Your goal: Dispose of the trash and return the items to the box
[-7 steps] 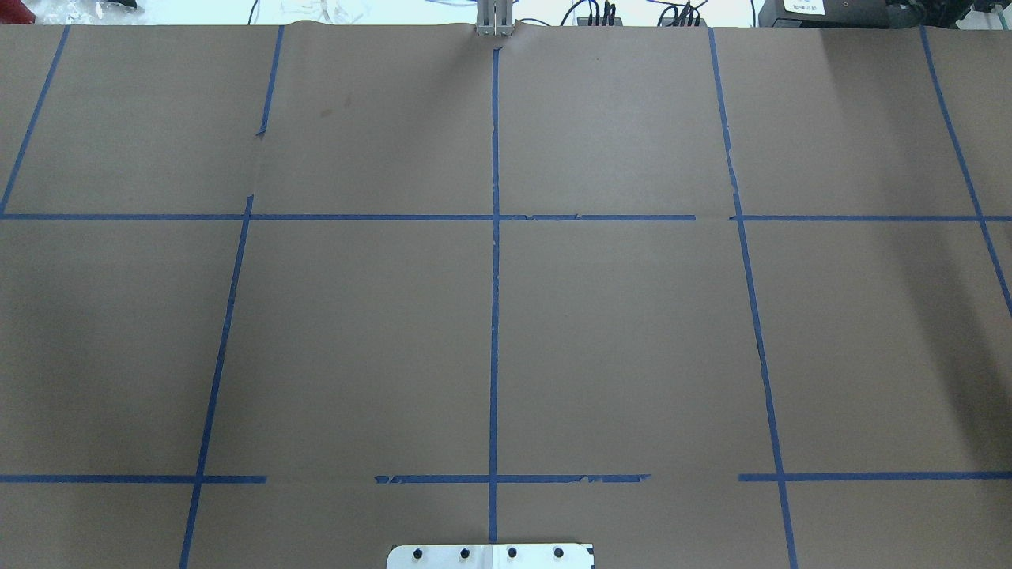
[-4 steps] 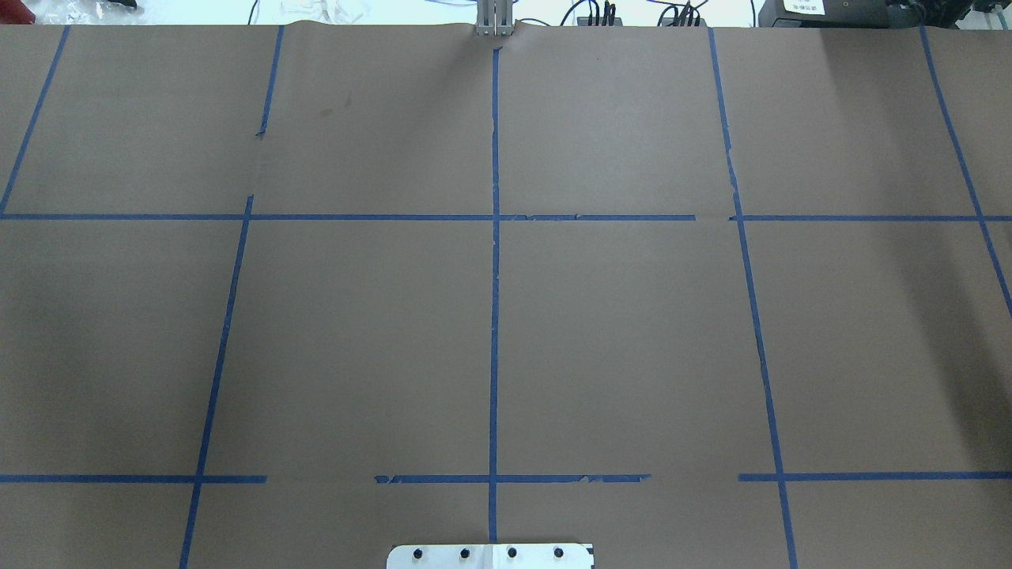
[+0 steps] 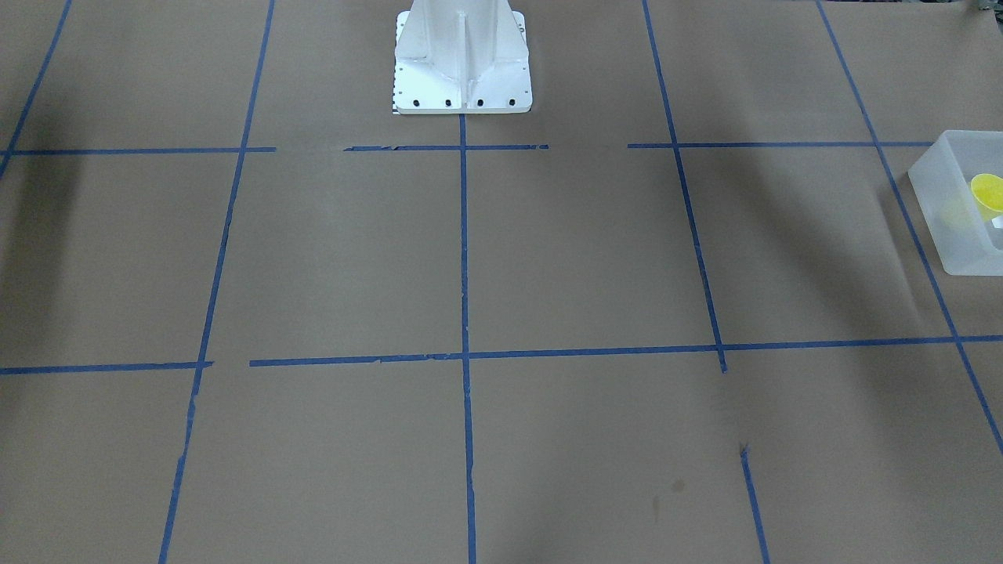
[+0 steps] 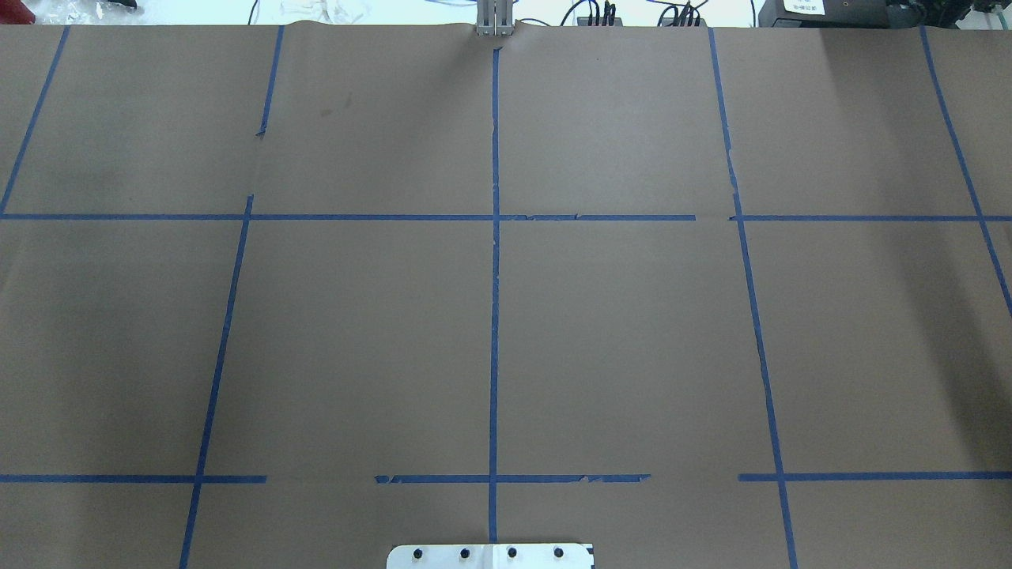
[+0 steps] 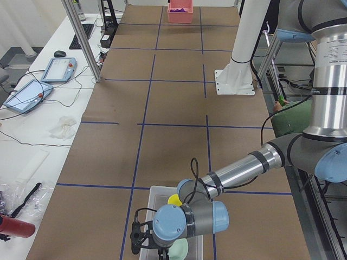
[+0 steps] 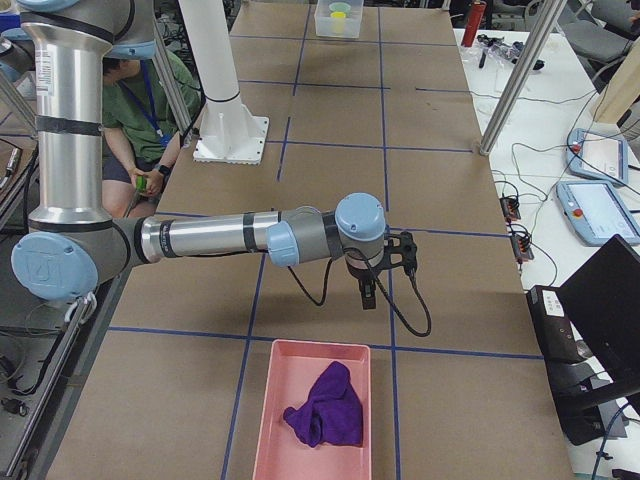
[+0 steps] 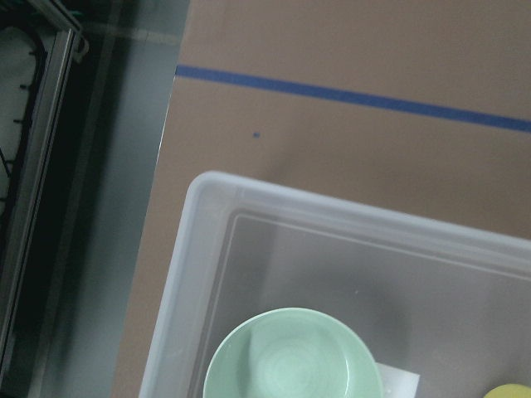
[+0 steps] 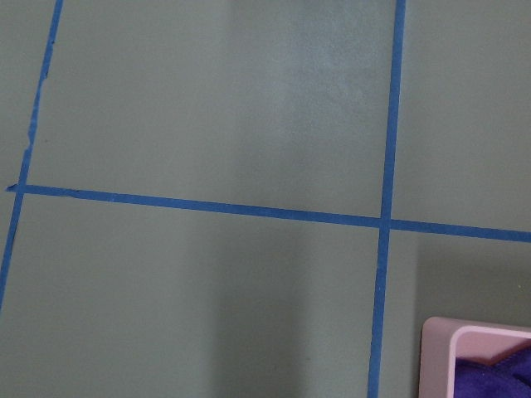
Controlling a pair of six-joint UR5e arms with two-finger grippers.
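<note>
The translucent frosted box (image 5: 158, 189) stands at the table's end on my left; it also shows in the front-facing view (image 3: 939, 223) and in the left wrist view (image 7: 197, 249). The yellow cup (image 5: 174, 200) lies inside it, also seen in the front-facing view (image 3: 987, 192), next to a pale green bowl (image 7: 290, 358). My left gripper (image 5: 141, 239) hangs over the box's near end; I cannot tell whether it is open or shut. My right gripper (image 6: 368, 290) hovers above bare table just beyond a pink tray (image 6: 262, 420); I cannot tell its state either.
The pink tray holds a crumpled purple cloth (image 6: 322, 405); its corner shows in the right wrist view (image 8: 465, 344). The white robot pedestal (image 3: 462, 63) stands at the table's robot side. Blue tape lines grid the brown paper. A seated person (image 6: 140, 110) is behind the robot.
</note>
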